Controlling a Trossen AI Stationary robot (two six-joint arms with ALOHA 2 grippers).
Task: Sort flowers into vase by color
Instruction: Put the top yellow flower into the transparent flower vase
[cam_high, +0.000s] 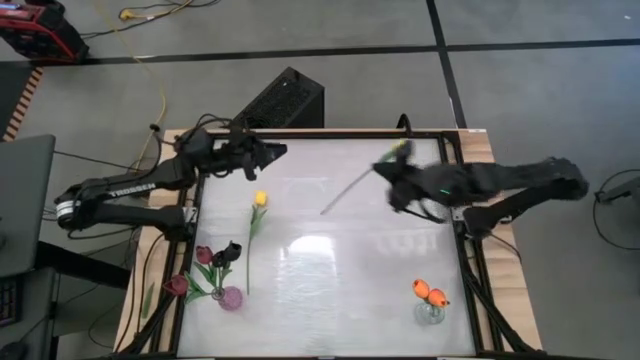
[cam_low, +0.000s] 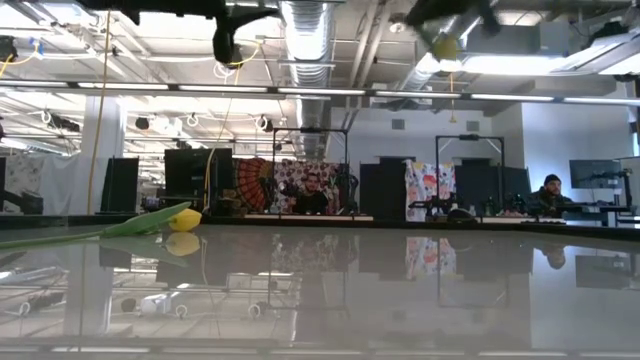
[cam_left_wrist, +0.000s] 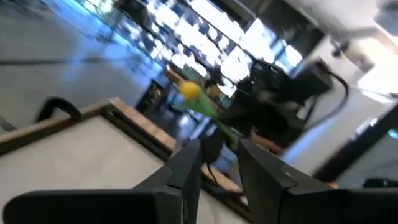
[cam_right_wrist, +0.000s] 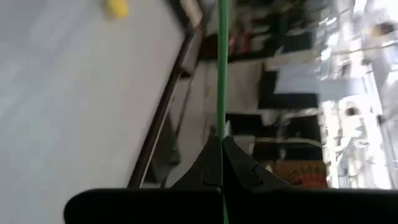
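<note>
My right gripper (cam_high: 392, 178) hovers over the table's far right part, shut on a yellow tulip; its head (cam_high: 403, 147) points to the far edge and its long stem (cam_high: 345, 195) slants toward the table's middle. My left gripper (cam_high: 272, 152) is open over the far left part, with nothing between its fingers (cam_left_wrist: 217, 163). Another yellow tulip (cam_high: 259, 199) lies flat on the table on its stem and leaf. A vase (cam_high: 231, 298) at the near left holds maroon and dark tulips. A vase (cam_high: 430, 313) at the near right holds orange ones. My right gripper pinches the tulip's thin green stem (cam_right_wrist: 222, 127) between its two fingertips, on the part nearer the head. The stem runs straight on past the fingertips. The flower is lifted clear of the table, its head (cam_low: 445, 45) high above the surface.
A dark frame (cam_high: 455, 200) edges the glossy white table top. A black box (cam_high: 285, 98) stands on the floor beyond the far edge. People sit at desks in the room behind (cam_low: 548, 195). Bare table shows between the two vases (cam_high: 330, 280).
</note>
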